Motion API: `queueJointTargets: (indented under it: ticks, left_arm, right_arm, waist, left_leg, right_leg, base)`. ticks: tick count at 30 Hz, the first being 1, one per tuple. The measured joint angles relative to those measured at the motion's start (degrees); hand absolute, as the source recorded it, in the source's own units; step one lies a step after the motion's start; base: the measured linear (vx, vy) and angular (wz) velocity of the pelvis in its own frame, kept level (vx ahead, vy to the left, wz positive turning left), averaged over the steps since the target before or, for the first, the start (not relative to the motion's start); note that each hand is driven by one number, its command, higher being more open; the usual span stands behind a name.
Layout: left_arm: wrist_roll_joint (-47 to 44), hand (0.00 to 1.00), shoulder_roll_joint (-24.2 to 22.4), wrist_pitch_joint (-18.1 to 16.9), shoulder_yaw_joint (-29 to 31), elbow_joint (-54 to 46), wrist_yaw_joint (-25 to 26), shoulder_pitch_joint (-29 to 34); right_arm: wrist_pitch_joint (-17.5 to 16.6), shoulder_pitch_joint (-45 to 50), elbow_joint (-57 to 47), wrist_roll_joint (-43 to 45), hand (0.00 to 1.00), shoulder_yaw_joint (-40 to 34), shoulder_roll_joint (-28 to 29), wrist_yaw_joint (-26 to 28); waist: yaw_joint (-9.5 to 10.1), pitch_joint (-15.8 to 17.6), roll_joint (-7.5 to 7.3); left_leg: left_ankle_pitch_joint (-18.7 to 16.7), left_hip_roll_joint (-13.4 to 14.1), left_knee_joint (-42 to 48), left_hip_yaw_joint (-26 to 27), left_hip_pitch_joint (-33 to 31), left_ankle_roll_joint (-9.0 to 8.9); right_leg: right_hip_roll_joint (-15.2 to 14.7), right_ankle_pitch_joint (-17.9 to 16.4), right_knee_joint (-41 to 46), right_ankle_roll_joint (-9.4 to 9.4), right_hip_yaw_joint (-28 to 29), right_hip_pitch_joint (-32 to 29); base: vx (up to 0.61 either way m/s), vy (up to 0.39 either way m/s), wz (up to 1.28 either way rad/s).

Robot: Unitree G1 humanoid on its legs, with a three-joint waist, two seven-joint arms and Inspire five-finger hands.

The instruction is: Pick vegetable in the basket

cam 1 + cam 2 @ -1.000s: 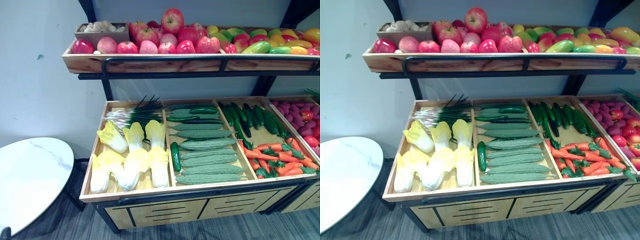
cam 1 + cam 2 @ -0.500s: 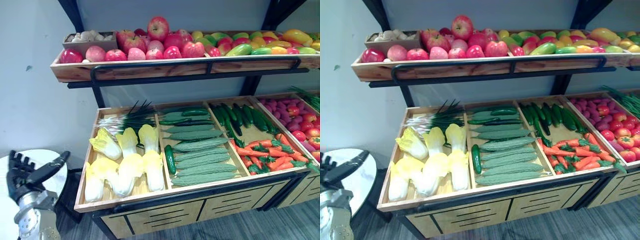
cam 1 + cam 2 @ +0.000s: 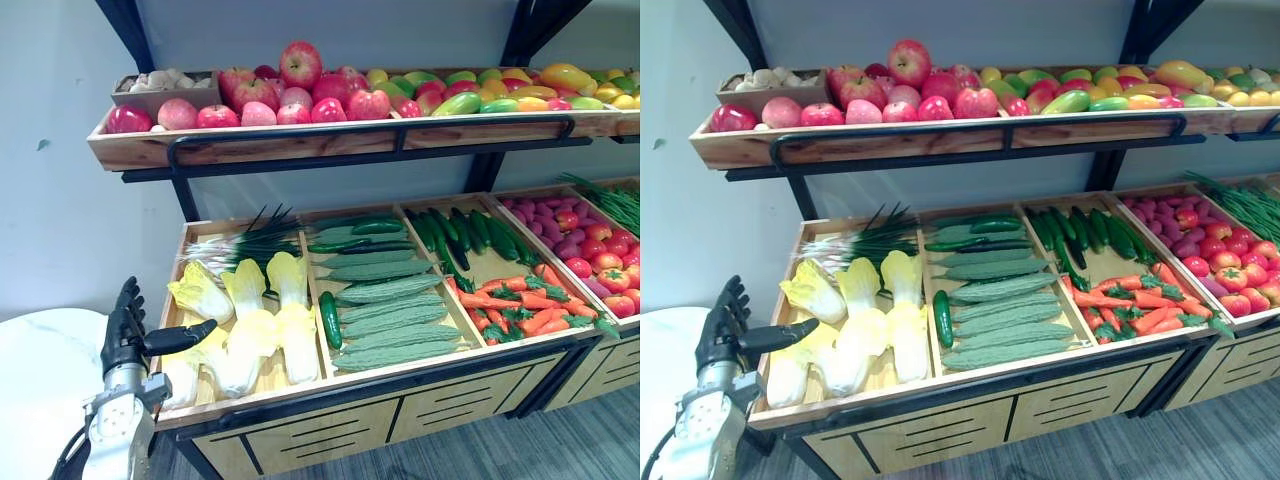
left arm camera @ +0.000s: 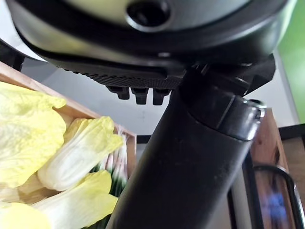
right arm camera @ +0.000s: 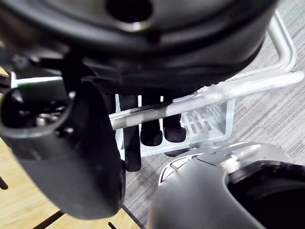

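Left hand [image 3: 125,335] is up off the crate's [image 3: 250,400] front-left corner, outside the left wall. Fingers are straight and spread, holding nothing, and the thumb sticks out rightward across the left wall.

The nearest veg are the cabbages [image 3: 285,325] in the leftmost compartment, so my guess is that's the target (the task just says "vegetable"). They lie right of the hand and slightly ahead. The front-left one is closest, right by the thumb tip; I can't tell whether they touch.

Cabbage long axes run front to back, with white bases toward the crate's front edge and leafy ends toward the back. The exception is the back-left one, which is skewed with its leaf end toward the back-left corner. The hand comes in from the side, so it looks like it would close across the short axis (good for a wrap grip).

Right hand [image 5: 151,131] is busy, fingers hooked round the handle [image 5: 248,86] of a white basket [image 5: 205,121] hanging low over the floor. So it's the left arm's pick. The cabbage isn't in the basket yet and nothing is lifted.
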Motion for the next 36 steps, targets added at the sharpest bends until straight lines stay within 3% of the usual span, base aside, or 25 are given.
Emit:
queueJointTargets:
  ticks: [7, 13, 27, 36]
  left_arm:
    - [7.19, 1.00, 0.14, 5.24, -9.13, -0.10, -1.30, -0.14]
    - [13.70, 1.00, 0.10, 8.80, -13.16, 0.27, -0.11, -1.21]
    - [21.11, 1.00, -0.55, 13.41, -13.64, 4.04, 9.31, -2.64]
    - [21.04, 1.00, -2.67, 13.49, -13.73, 9.51, 10.00, -4.77]
  right_arm:
    - [-0.39, 1.12, -0.03, 0.04, 0.00, 0.49, 0.32, 1.16]
    - [-0.62, 1.55, -0.47, 0.08, 0.00, 1.66, 0.88, 1.68]
    - [-1.72, 3.14, -1.63, 0.19, 0.00, 2.78, 1.90, 2.52]
    - [-2.02, 3.46, -3.10, 2.37, 0.00, 5.30, 2.10, 2.57]
  waist:
    - [-0.27, -0.15, -0.27]
    - [-0.58, -0.08, -0.58]
    - [-1.22, -0.06, -2.01]
    - [-1.23, 0.96, -2.34]
  left_leg:
    - [-0.17, 0.07, -0.01, 1.66, 0.62, -0.24]
    - [-0.34, 0.08, -0.02, 2.83, 0.98, -0.46]
    - [-0.69, -0.11, -0.03, 5.57, 1.17, -0.75]
    - [-0.88, -0.25, -0.02, 6.54, 0.25, -0.67]
  right_leg:
    - [0.17, 0.43, -0.22, 0.00, 1.49, -0.04]
    - [0.30, 0.79, -0.58, 0.12, 2.48, -0.05]
    - [0.54, 2.29, -2.41, 0.22, 4.57, -0.13]
    - [0.52, 2.89, -2.88, 0.41, 5.39, -1.31]
  base:
    - [-0.04, -0.001, -0.10]
    - [-0.03, 0.002, -0.11]
    - [-0.03, 0.004, -0.08]
    - [-0.04, 0.004, -0.05]
